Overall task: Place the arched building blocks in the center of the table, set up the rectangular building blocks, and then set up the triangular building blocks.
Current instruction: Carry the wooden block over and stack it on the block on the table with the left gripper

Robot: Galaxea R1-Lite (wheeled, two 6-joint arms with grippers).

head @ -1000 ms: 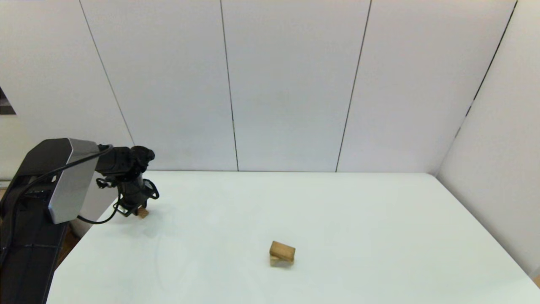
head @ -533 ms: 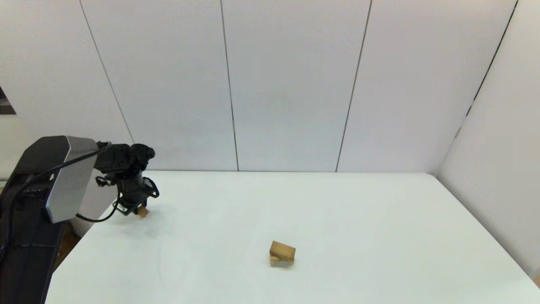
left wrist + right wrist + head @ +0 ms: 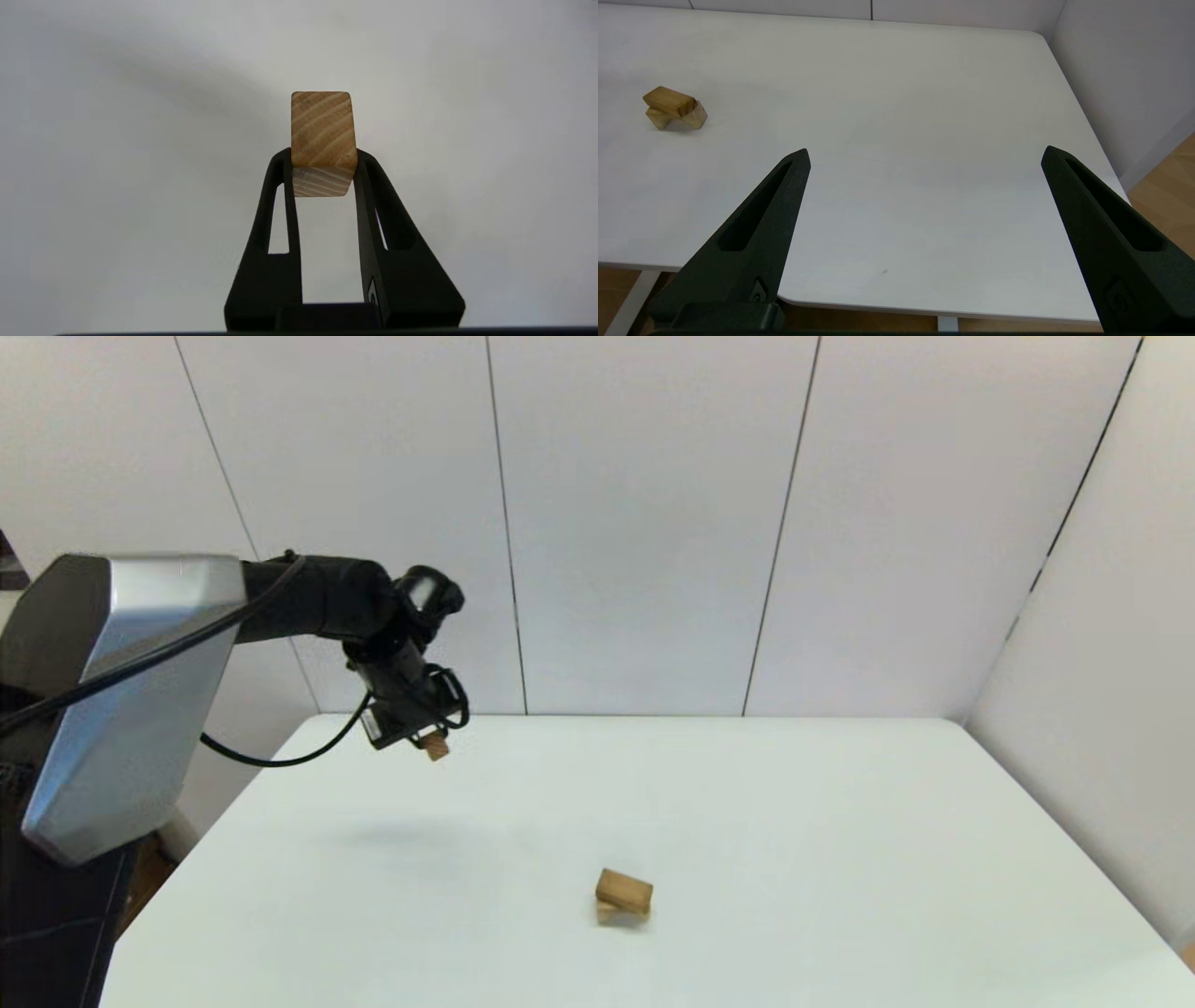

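Triangular block (image 3: 322,140), lower end hidden between left gripper (image 3: 322,161) fingers.

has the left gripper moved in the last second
Yes. The left gripper, shut on the triangular block, rose off the table and moved right toward the stacked blocks.

Head camera sat high, faced forward and down over large white rounded-corner tabletop (image 3: 747,821), white wall panels beyond. Left wrist camera looked close along own black gripper (image 3: 322,156), small light-brown wooden wedge (image 3: 321,135) clamped at tips, bare tabletop behind. Right wrist camera sat low beyond near table edge, faced far-left between spread black fingers (image 3: 784,186). Head and right wrist views shared two stacked light-brown wooden blocks (image 3: 624,898) (image 3: 674,113).
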